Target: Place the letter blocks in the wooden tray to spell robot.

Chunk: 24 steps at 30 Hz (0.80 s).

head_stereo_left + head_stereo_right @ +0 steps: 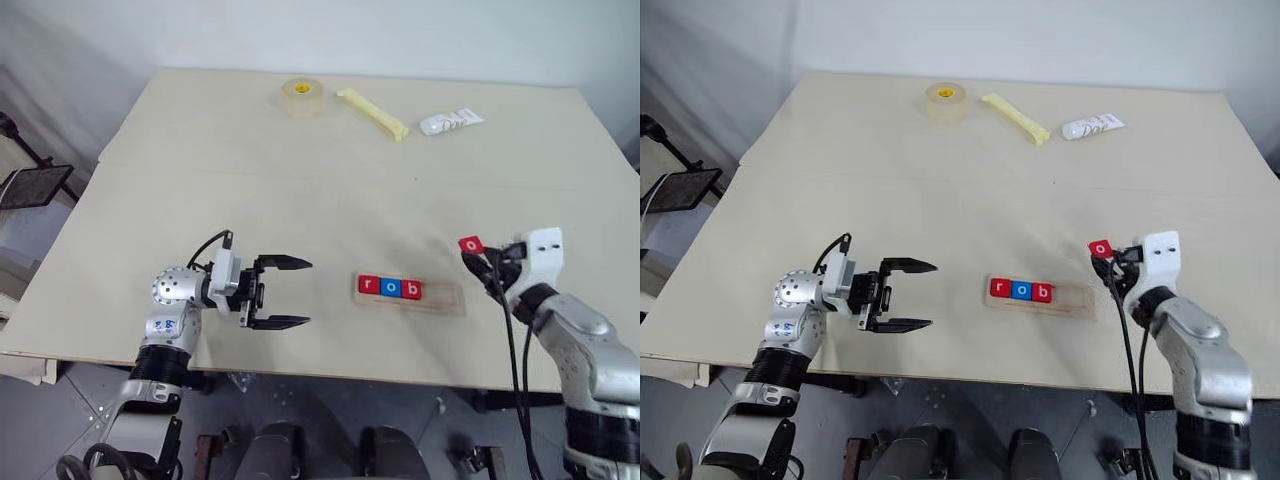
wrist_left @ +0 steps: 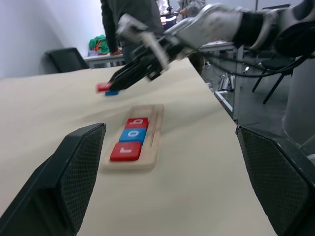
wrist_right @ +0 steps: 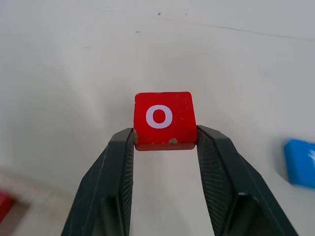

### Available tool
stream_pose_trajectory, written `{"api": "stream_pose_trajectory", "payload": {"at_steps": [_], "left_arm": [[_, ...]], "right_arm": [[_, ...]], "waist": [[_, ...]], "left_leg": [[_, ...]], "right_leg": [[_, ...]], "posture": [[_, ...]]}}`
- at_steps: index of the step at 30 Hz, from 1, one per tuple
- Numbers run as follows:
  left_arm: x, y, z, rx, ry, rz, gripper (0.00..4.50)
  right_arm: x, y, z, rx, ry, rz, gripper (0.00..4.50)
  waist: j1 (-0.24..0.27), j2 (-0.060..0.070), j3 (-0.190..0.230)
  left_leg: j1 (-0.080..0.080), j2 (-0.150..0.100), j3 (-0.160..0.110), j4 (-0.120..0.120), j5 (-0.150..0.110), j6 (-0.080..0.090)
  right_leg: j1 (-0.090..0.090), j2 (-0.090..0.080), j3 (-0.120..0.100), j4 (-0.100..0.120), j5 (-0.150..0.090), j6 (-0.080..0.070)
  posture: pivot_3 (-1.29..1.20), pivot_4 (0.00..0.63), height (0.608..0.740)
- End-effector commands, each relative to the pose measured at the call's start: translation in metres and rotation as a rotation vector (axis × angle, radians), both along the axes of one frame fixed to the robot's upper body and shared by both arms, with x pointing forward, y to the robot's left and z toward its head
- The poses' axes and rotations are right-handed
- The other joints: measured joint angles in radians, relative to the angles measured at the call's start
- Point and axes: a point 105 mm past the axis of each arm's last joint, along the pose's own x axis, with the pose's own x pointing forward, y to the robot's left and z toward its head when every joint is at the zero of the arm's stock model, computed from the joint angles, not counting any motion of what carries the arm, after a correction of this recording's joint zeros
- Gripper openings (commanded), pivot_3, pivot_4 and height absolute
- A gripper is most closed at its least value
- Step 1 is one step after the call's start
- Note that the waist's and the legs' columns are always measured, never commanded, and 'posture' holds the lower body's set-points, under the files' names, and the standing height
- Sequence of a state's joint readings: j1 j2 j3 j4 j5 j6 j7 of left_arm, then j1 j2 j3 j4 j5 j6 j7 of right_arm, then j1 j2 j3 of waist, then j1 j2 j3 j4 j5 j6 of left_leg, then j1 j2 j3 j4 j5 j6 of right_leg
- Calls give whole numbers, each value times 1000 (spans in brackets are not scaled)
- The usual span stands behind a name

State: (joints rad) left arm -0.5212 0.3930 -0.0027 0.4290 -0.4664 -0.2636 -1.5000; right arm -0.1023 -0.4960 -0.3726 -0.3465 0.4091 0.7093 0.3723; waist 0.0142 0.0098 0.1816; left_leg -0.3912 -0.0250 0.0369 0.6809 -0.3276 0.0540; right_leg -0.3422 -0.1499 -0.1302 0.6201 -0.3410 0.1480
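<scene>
The wooden tray [image 1: 445, 297] lies near the table's front edge, right of centre. Its left part holds three letter blocks: a red r [image 1: 369, 285], a blue o [image 1: 390, 288] and a red b [image 1: 410, 290]. Its right part is bare. My right gripper [image 1: 470, 250] is shut on a red o block [image 3: 162, 118], lifted off the table just right of and behind the tray. A blue block [image 3: 301, 162] lies on the table close by; its letter is cut off. Left of the tray, my left gripper [image 1: 308, 292] stands open and empty, pointing toward it.
At the far side of the table lie a roll of tape [image 1: 302, 97], a yellow strip [image 1: 373, 113] and a white tube [image 1: 450, 121]. The table's front edge [image 1: 330, 375] runs just below the tray. A person [image 2: 130, 14] stands beyond the table.
</scene>
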Motion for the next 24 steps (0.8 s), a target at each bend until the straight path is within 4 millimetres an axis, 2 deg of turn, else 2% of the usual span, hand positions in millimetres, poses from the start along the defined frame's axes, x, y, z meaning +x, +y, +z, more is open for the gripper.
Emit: {"api": "stream_pose_trajectory", "payload": {"at_steps": [1,3,8,11,19,24], "left_arm": [[-3,4,2,2,-20,-24,4500],[-3,5,1,4,-18,-24,4500],[-3,-1,0,-3,-11,-36,4500],[-2,-5,1,-6,-12,-46,4500],[-2,-5,2,-6,-15,-50,4500],[-3,-5,2,-8,-15,-46,4500]], "right_arm": [[-29,-11,8,-11,-18,-84,1453],[-39,-13,3,-8,3,-117,1453],[-63,-12,-24,29,81,-191,1453],[-63,-11,-32,63,91,-220,1453],[-61,-14,-38,85,85,-272,1453],[-62,-12,-30,67,59,-252,3134]], "waist": [[9,0,0],[9,0,0],[9,0,0],[6,0,0],[7,0,0],[8,0,0]], "left_leg": [[0,0,0,0,0,0],[0,0,0,0,0,0],[1,1,2,0,0,0],[1,0,3,0,0,0],[2,0,3,0,0,0],[2,0,3,0,0,0]], "right_leg": [[0,0,0,0,0,0],[0,0,0,0,0,0],[0,1,1,0,0,0],[0,0,3,0,0,0],[0,1,3,0,0,0],[0,1,4,0,0,0]], "posture": [[0,150,740],[0,150,740],[0,150,740],[0,150,740],[0,150,740],[0,150,740]]}}
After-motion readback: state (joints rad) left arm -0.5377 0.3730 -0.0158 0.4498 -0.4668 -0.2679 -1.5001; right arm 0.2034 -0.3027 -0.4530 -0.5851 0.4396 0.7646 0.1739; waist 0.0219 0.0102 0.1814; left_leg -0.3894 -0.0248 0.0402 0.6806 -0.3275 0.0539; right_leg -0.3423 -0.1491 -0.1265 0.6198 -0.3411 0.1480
